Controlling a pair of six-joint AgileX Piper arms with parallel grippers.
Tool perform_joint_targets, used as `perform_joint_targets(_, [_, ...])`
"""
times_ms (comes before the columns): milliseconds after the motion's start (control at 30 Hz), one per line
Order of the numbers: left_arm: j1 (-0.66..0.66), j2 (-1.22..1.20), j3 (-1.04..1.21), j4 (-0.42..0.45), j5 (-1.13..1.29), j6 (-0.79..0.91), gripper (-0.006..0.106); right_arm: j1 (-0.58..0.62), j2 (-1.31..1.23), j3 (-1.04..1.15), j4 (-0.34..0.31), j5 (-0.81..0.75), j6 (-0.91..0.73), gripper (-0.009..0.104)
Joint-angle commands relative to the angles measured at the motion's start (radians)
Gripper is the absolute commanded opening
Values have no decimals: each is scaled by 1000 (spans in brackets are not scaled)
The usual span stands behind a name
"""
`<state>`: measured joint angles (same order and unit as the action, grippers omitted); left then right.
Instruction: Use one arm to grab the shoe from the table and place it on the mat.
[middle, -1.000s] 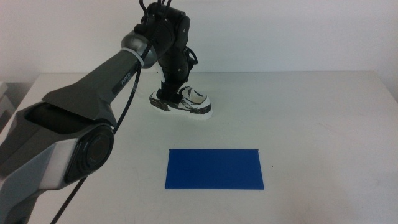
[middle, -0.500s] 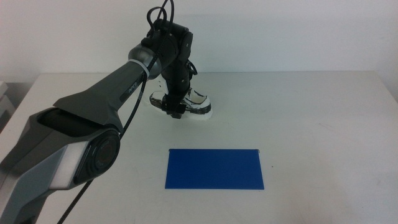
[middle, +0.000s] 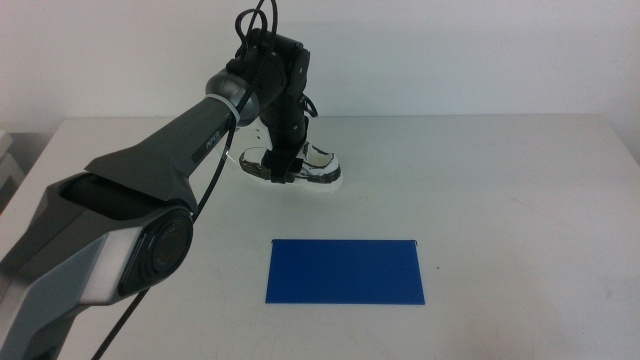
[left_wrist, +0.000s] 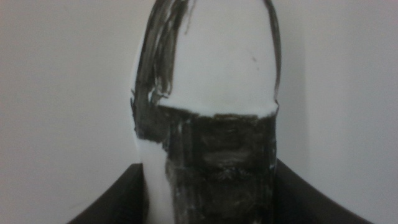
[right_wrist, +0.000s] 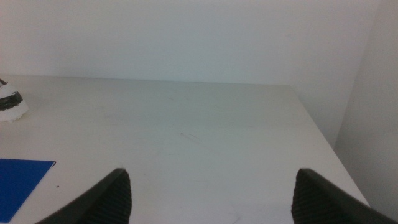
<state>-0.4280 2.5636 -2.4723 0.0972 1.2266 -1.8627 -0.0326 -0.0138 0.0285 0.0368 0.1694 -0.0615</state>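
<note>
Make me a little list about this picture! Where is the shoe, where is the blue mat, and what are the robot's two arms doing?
shoe: shoe sits on the table, at the far side, not on the mat
mat: blue mat lies flat, nearer the camera than the shoe, nothing on it
left tool: left tool is down at the shoe, one jaw on each side of it; tight grip cannot be told
right tool: right tool is open and waiting over bare table, away from the shoe
done yet: no, the shoe is not yet moved
</note>
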Motion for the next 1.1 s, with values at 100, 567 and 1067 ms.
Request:
perform_joint_targets(100, [0, -73, -105, 33, 91, -9, -2, 3, -20, -10, -8, -80, -13, 66])
perform_joint_targets(567, [-56, -310, 119, 75, 92, 13, -2, 3, -20, -10, -8, -80, -13, 66])
perform_joint_targets(1067, [-207, -769, 684, 164, 92, -235, -2, 3, -20, -10, -8, -80, -13, 66])
